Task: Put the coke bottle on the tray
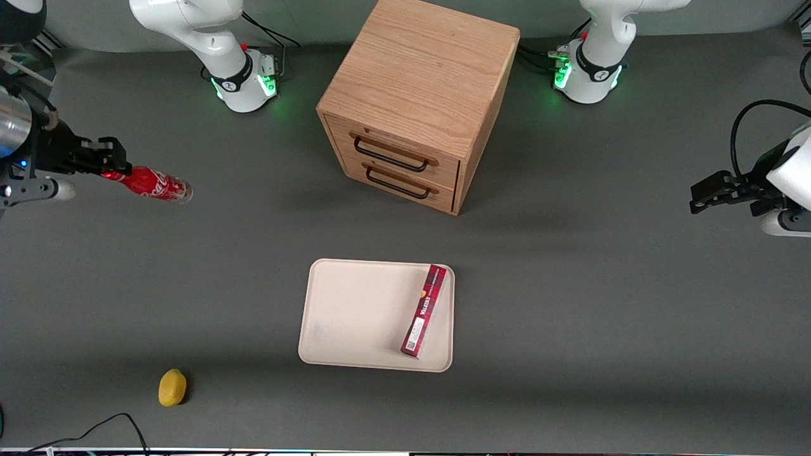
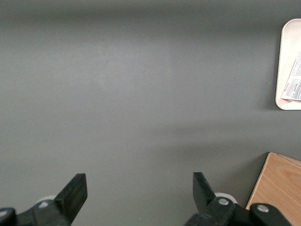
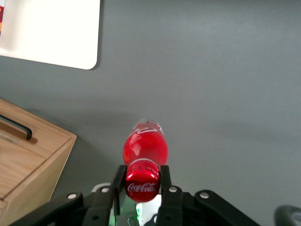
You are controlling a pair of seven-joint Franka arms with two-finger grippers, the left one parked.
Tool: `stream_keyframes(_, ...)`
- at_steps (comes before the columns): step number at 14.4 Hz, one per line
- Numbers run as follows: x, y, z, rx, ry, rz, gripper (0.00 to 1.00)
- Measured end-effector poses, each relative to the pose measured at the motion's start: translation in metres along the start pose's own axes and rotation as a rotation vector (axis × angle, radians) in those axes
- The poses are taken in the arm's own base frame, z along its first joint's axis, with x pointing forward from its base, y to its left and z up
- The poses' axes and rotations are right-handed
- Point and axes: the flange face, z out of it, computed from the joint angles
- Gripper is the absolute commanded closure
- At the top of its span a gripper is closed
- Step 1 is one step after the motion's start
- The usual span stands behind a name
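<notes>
Gripper (image 1: 113, 170) at the working arm's edge of the table (image 1: 602, 304), fingers (image 3: 165, 186) clamped on the red cap of the coke bottle (image 1: 152, 184); bottle body projecting from the fingertips toward the table's middle, above the surface. Tray (image 1: 355, 316) near the middle of the camera-side edge, well apart from the bottle, bearing a long dark-red box (image 1: 424, 310) along one side

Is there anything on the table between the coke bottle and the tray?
No. The hand grips the bottle by its cap, toward the working arm's end. In the front view, only bare gray table lies between it and the tray.
</notes>
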Motion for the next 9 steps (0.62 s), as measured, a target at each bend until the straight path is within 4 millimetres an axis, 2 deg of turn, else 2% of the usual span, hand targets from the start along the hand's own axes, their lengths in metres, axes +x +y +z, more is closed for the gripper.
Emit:
stream_keyframes(2,0.037,-0.025,0.027,-0.012,-0.017,0.019,1.00)
stream_keyframes(5,0.093,-0.087,0.070,-0.028,0.027,0.076,1.00)
stream_keyframes(6,0.108,-0.102,0.082,-0.028,0.046,0.095,1.00)
stream_keyframes(9,0.145,-0.124,0.111,-0.015,0.110,0.145,1.00)
